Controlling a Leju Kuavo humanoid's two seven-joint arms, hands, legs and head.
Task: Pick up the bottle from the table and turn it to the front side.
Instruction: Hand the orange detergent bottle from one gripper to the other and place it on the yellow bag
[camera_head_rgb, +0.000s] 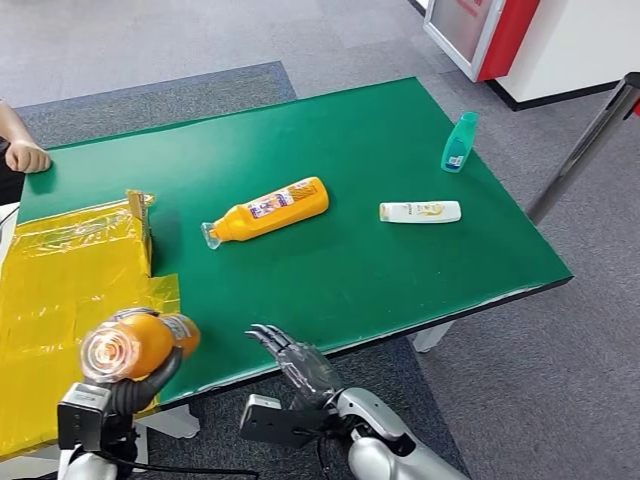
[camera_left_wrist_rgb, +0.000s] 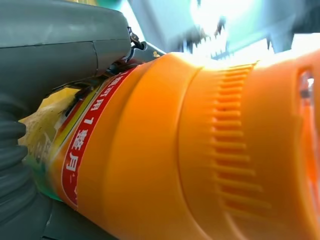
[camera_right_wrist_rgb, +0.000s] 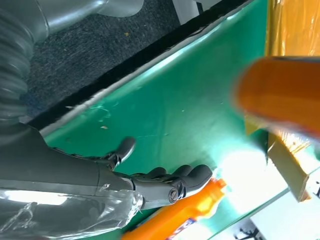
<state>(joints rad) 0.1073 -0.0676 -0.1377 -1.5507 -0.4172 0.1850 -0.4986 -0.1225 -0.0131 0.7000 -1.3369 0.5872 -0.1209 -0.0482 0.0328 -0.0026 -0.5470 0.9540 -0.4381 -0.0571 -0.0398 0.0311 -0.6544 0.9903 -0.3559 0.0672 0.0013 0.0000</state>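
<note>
The green tabletop (camera_head_rgb: 355, 270) carries yellow sheeting (camera_head_rgb: 53, 280) along its left edge. Above the near-left corner, the left hand (camera_head_rgb: 124, 390) grips an orange bottle (camera_head_rgb: 140, 343); the right hand (camera_head_rgb: 302, 365), fingers spread, hovers over the near edge.

Left robot hand (camera_left_wrist_rgb: 56, 60) grips orange bottle (camera_left_wrist_rgb: 181, 165).

Bottle (camera_head_rgb: 140, 343) in my left hand (camera_head_rgb: 132, 392): blurred in head view, label unreadable; my fingers cover its underside. Left wrist view cuts its cap end off at 3 o'clock. In right wrist view it is an orange smear. Second orange bottle (camera_right_wrist_rgb: 177, 217) there: partly behind my right hand (camera_right_wrist_rgb: 158, 182), cropped at 6 o'clock. White tube (camera_head_rgb: 420, 211) print too small to read. Person's hand (camera_head_rgb: 25, 155) cut off at 9 o'clock.
</note>
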